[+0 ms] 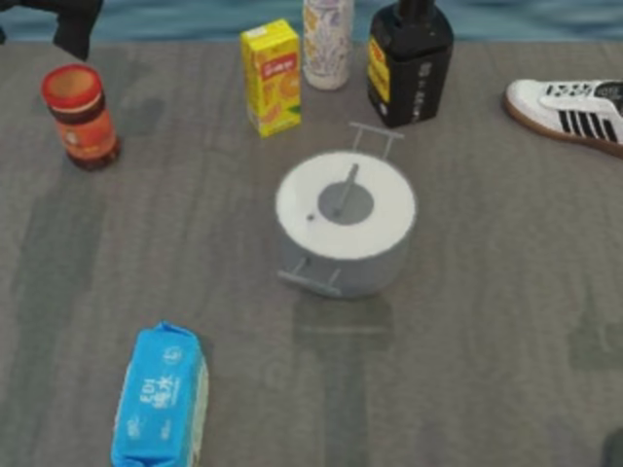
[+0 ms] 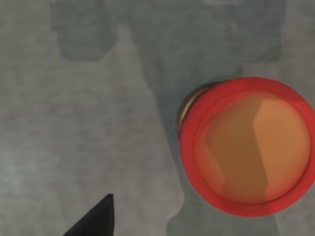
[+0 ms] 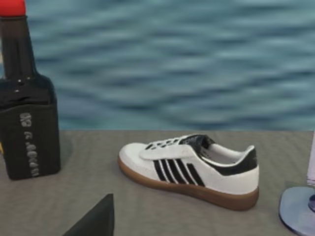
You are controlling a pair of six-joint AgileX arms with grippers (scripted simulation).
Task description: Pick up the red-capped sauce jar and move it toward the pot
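The red-capped sauce jar (image 1: 80, 115) stands upright at the table's far left, well apart from the pot (image 1: 346, 222) in the middle. Left gripper (image 1: 66, 24) hangs just beyond the jar, probably lining up a grab, and holds nothing. Can't tell how its fingers are set, and the right arm isn't doing anything.

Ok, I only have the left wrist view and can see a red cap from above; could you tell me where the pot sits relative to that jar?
Observer: The pot stands mid-table, to the right of the red-capped sauce jar and lower in the top view.
Operator: Is anything lying between them?
Observer: No, only bare table; the yellow carton stands behind that line.
Operator: And where are the arms?
Observer: The left gripper is by the top view's upper left corner, apart from the jar; the right arm is parked at the lower right corner.
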